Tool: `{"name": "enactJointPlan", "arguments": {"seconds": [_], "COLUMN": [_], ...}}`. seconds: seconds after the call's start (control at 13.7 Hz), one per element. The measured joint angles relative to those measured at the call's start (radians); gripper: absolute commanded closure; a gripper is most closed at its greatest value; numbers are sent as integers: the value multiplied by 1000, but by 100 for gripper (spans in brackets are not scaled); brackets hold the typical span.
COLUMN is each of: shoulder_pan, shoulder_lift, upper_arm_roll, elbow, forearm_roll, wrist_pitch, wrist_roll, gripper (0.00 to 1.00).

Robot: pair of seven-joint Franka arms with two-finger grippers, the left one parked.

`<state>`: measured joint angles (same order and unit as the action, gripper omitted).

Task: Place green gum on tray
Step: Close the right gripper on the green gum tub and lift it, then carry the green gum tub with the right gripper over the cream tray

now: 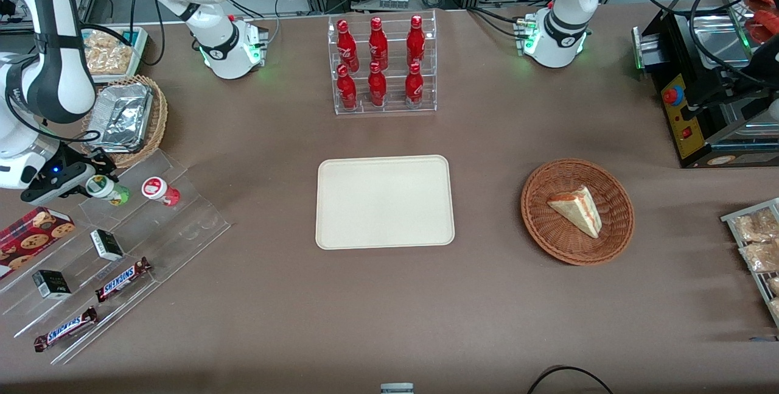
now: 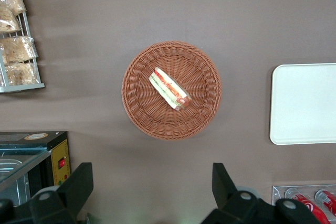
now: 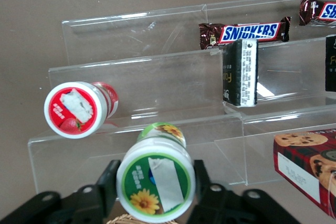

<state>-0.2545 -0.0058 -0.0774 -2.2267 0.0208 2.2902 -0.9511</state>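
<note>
1. Green gum (image 3: 155, 179), a small green plastic bottle with a round white lid, stands on the clear acrylic stepped rack (image 1: 152, 223).
2. The black claw (image 3: 153, 192) closes around it, fingers flanking its body, seemingly for lifting.
3. The red-lidded bottle (image 3: 75, 108) stands beside it.
4. The flat cream rectangular tray (image 1: 384, 201) lies well apart, mid-surface.

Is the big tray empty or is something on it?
Empty. The tray shows only bare cream surface; the green gum sits between the tool fingers at the acrylic shelf.
</note>
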Motion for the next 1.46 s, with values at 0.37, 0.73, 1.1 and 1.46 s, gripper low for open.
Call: {"name": "enactJointPlan", "arguments": {"seconds": [0.37,0.73,1.1,1.46], "shoulder_pan": [1,3,93,266], "shoulder_lift": [0,-10,-11,-12], "upper_arm_roll": [3,11,16,23], "elbow": [38,197,278,317], "forearm_roll": [0,2,6,8], "wrist_pitch": [-53,-296,-445,-502], "wrist_roll": [0,3,136,387], "gripper": [100,100,100,100]}}
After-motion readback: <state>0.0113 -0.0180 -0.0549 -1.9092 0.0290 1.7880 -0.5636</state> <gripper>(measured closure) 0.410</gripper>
